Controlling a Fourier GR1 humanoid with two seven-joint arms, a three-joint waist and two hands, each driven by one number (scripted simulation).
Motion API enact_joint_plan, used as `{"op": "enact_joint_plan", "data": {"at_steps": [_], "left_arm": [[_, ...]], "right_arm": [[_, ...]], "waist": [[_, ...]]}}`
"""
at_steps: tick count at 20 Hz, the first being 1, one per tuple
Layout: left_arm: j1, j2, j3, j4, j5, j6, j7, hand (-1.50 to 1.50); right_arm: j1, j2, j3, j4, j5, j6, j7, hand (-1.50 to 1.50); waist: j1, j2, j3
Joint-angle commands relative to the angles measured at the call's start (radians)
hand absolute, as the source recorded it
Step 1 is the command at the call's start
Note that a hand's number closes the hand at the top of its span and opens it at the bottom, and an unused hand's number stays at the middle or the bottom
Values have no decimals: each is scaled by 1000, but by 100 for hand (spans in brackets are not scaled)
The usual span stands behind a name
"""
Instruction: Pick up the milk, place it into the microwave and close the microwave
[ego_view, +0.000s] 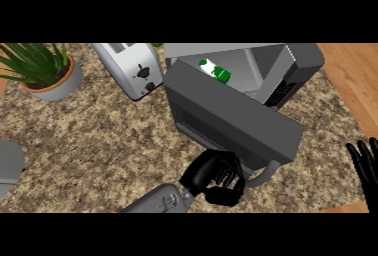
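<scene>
Head view shows the milk carton (215, 70) already inside the microwave (295, 65) at the counter's far edge, the left hand (214, 176) curled empty against the half-open microwave door (236, 117) beside its handle (264, 174). The right hand (365, 161) rests open at the right edge. Pushing so low and off-centre, I reckon the hand could slide off, or shove the whole microwave back instead of shutting it.
</scene>
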Motion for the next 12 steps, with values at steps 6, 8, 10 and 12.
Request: {"op": "enact_joint_plan", "data": {"at_steps": [6,8,10,12], "left_arm": [[-96,-10,78,-44,191,167,-136,-150],[-136,-10,102,-18,216,177,-151,-150],[-152,-10,102,-5,243,189,-171,-150],[-162,-10,99,7,264,208,-202,-150]], "right_arm": [[-41,-43,-18,-73,-38,19,24,-150],[-50,-35,-10,-87,-79,27,46,-150],[-58,-43,-11,-89,-94,36,55,-150],[-68,-56,-19,-92,-110,46,60,-150]], "waist": [[-79,20,-6],[-92,26,-5],[-109,34,-4],[-118,37,-3]]}}
